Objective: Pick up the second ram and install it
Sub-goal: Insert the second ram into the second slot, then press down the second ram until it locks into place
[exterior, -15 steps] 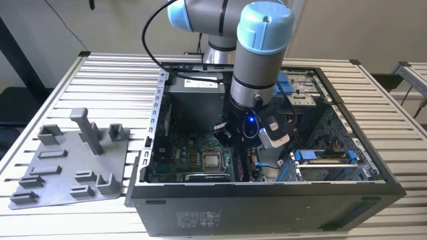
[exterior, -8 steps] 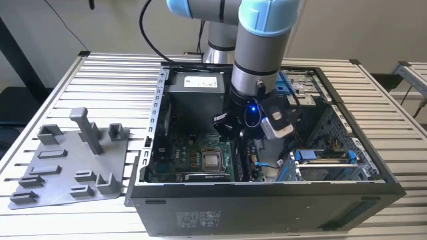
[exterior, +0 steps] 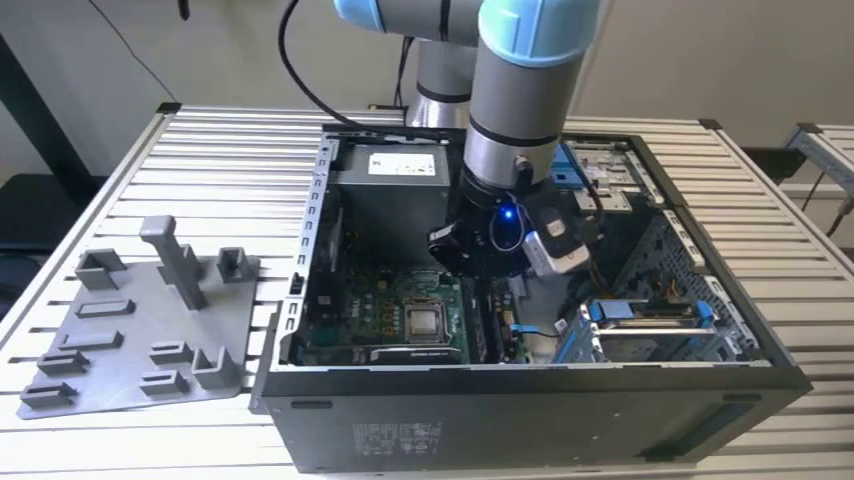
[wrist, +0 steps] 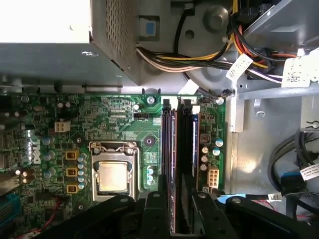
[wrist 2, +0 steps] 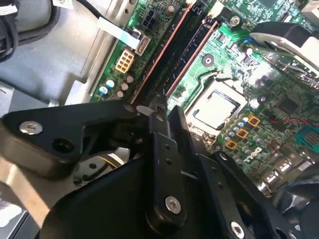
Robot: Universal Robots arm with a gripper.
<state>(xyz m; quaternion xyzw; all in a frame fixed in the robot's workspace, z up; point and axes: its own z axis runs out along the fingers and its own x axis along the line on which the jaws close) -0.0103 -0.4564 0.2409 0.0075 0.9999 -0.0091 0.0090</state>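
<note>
Looking down from the wrist, the gripper (wrist 2: pixel 160 107) has its black fingers (wrist: pixel 155 209) closing around the second ram (wrist: pixel 172 164) — a thin dark stick seen edge-on, standing in one of the long black slots (wrist: pixel 187 144) on the green motherboard (wrist: pixel 119 119). In both wrist views the stick runs lengthwise along the slot bank, with the CPU socket (wrist: pixel 113 174) just beside it (metal lid, shiny).

Further out, a bundle of power cables (wrist: pixel 164 55) runs near the slot ends. In the exterior view the arm (exterior: pixel 521 110) reaches down into the open PC case (exterior: pixel 534 420), which sits on a slatted table (exterior: pixel 200 150) — a grey parts tray (exterior: pixel 147 330) lies beside the case on the exterior view's left.
</note>
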